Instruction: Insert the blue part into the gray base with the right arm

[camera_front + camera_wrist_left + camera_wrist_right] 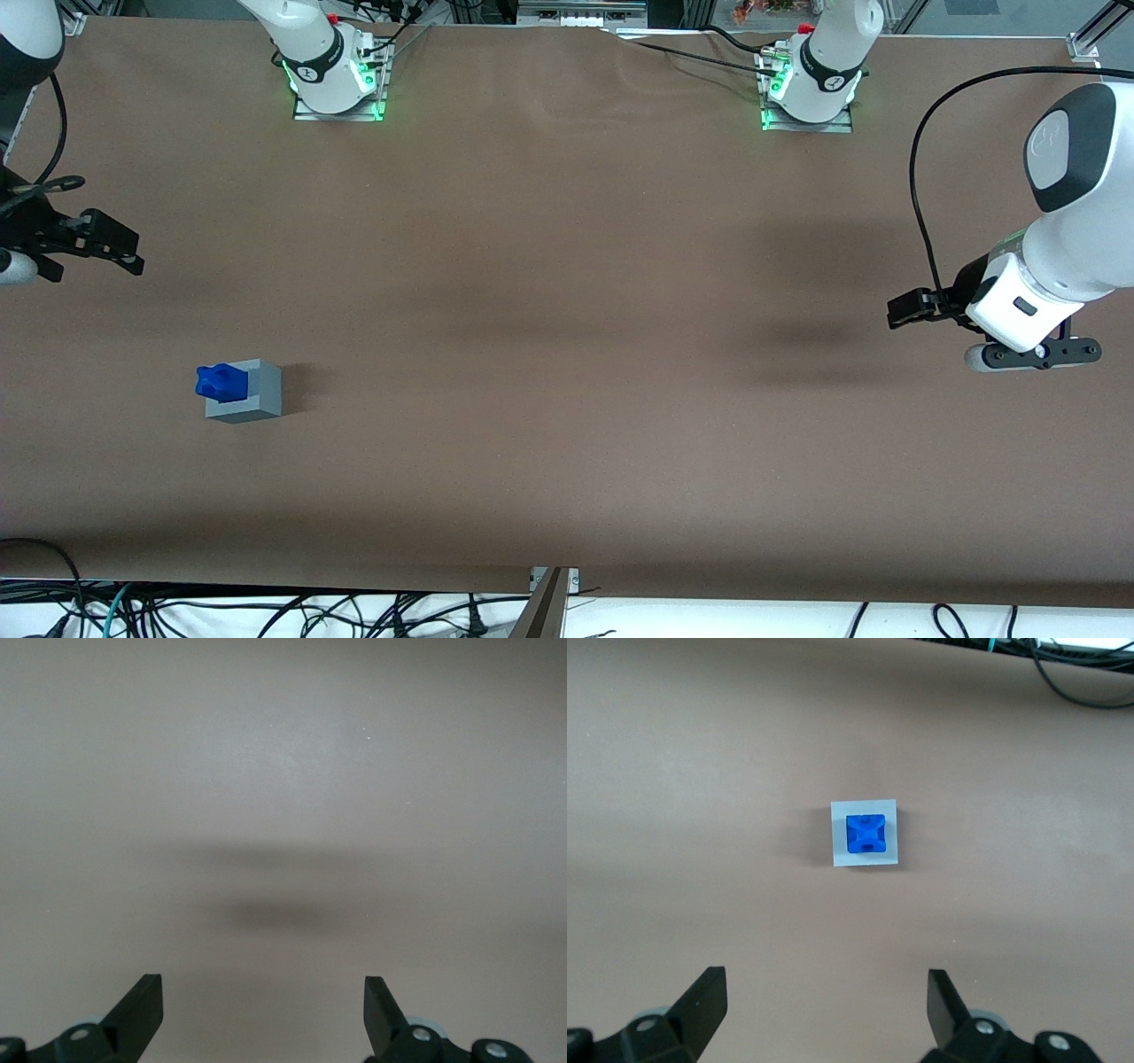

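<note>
blue part (866,834) seated in gray base (866,834), gripper (824,997) above

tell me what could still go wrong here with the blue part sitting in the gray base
1. The blue part stands proud of the gray base in the front view, so it may not be fully seated; a knock could tip it out.
2. The claw is open and high above both, holding nothing, so any nudge from a return pass could slide the unfixed base across the table.
</note>
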Action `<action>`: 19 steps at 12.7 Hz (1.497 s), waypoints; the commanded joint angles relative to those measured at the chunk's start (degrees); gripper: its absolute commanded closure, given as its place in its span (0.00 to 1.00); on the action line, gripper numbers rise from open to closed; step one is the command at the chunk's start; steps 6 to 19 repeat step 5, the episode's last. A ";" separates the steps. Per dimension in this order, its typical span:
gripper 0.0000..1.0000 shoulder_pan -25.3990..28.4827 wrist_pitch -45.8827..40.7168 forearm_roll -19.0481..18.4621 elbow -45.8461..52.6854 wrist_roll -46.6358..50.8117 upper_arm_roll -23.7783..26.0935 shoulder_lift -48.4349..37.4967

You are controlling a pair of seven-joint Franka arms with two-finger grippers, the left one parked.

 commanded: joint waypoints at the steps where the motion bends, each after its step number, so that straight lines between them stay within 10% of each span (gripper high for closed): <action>1: 0.00 -1.03 -0.19 0.62 0.11 0.49 0.52 0.31; 19: 0.00 -1.21 -0.01 0.45 0.11 0.49 0.52 1.10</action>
